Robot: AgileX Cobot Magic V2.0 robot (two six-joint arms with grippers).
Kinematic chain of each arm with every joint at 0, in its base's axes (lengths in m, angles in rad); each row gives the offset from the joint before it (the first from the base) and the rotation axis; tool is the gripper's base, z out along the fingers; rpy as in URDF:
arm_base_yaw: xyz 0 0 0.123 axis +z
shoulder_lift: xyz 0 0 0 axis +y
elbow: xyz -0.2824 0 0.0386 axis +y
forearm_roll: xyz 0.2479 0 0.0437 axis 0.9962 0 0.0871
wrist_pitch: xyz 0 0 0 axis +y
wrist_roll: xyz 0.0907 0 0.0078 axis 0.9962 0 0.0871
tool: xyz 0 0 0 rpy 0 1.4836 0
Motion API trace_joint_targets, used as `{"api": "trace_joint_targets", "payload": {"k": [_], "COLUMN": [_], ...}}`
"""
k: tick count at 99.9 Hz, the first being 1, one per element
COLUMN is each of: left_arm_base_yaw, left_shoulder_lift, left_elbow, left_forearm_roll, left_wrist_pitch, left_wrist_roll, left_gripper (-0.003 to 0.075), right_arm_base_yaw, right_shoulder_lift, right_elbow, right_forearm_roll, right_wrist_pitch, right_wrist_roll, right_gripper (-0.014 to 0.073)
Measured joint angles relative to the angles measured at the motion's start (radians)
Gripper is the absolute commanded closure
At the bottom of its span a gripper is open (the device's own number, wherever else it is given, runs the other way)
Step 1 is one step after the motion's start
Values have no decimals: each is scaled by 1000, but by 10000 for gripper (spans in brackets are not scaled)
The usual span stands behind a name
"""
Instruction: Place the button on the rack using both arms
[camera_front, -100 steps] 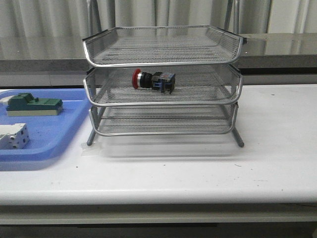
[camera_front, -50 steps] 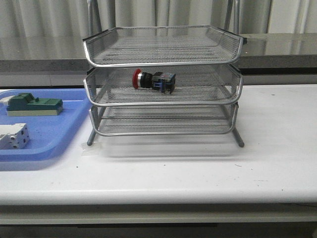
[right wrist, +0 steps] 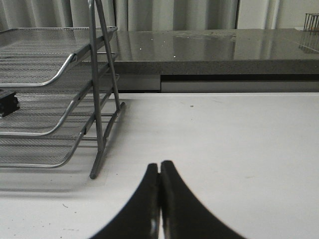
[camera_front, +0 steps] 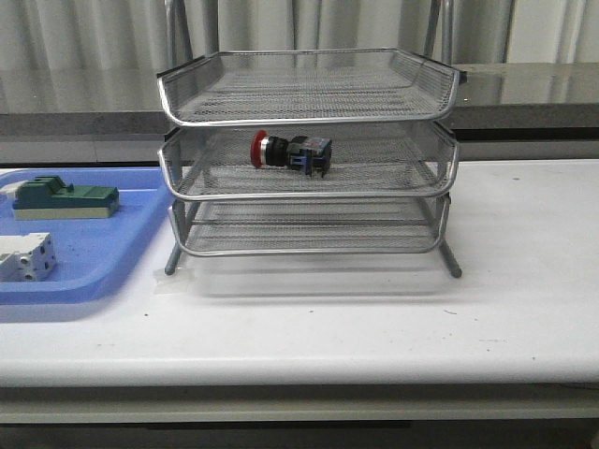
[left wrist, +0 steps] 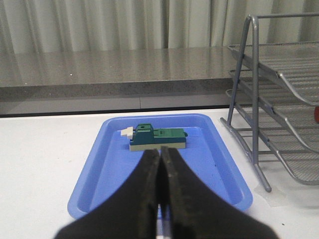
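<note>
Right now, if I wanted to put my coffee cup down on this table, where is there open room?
The widest bare patch is the white table right of the rack, plus the strip in front of it. The rack's top and bottom shelves look empty; the middle one holds the button. The blue tray on the left is more crowded, with a green block and a white block.

White table [camera_front: 524, 281], rack [camera_front: 309, 94], blue tray [camera_front: 103, 253]

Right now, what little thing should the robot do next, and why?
Probably nothing more than rest. The button lies on its side in the middle tray of the rack, and the left gripper and right gripper are shut, empty and away from it, so the job looks done.
</note>
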Motion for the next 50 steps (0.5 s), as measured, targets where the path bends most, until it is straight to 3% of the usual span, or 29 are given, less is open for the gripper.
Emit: {"api": "trace_joint_targets", "payload": {"k": [50], "left_arm_base_yaw": [0], "left_shoulder_lift": [-86], "left_elbow": [27], "left_forearm_roll": [25], "left_wrist_pitch": [-48], "left_wrist_roll": [-22], "left_gripper": [741], "right_arm_base_yaw": [0], "right_shoulder_lift": [0], "right_elbow": [0], "right_forearm_roll": [-2], "right_wrist_pitch": [-2], "right_wrist_roll": [0], "right_gripper": [655]}}
